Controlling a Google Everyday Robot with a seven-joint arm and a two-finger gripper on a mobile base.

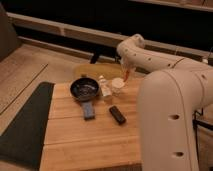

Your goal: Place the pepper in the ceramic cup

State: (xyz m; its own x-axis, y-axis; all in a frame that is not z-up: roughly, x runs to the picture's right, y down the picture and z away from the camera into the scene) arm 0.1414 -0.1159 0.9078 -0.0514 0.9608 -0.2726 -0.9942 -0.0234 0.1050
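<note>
Jaws are pressed shut on the pepper (127, 74), which is dangled orange-red from the gripper (125, 69) right of centre in the frame, just above and slightly right of the ceramic cup (118, 84). So the carry step looks basically done and the drop is what's left. Next, the pepper probably needs to be nudged left over the cup's mouth, lowered, then released.
</note>
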